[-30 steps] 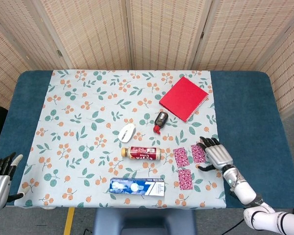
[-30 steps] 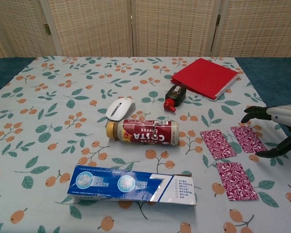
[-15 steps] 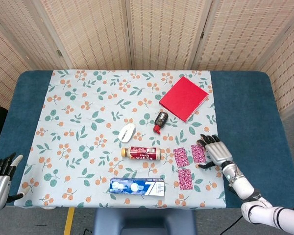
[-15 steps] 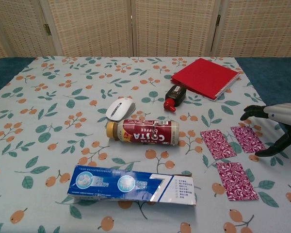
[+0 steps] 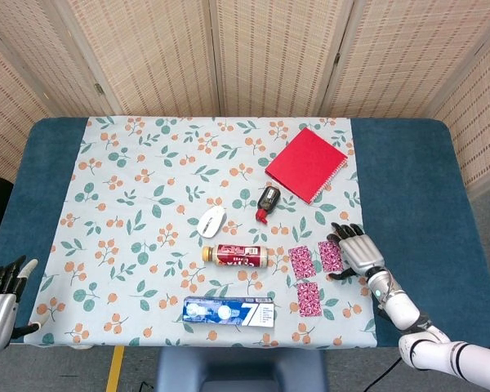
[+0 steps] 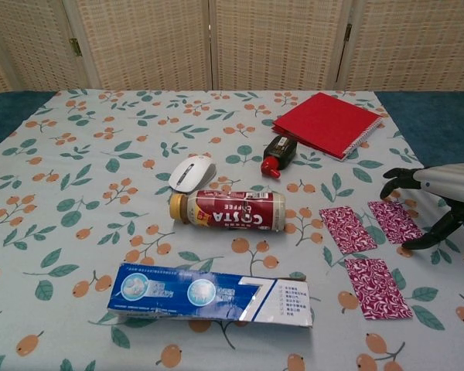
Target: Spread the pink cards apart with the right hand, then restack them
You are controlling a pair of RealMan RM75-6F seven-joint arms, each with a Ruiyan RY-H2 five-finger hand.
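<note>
Three pink cards [image 6: 354, 251] spread flat right of bottle [image 6: 227, 210], right hand [image 6: 431, 202] wide beside the outermost card, holding nothing, left hand [image 5: 2, 296] open at counter [image 5: 408, 163] edge

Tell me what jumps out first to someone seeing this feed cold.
Three pink cards lie spread apart on the floral tablecloth, with the right hand resting open by the far-right card. Behind them a red notebook stands out brightly near the far edge. At centre lie a Costa coffee bottle on its side and a blue toothpaste box in front of it.
</note>
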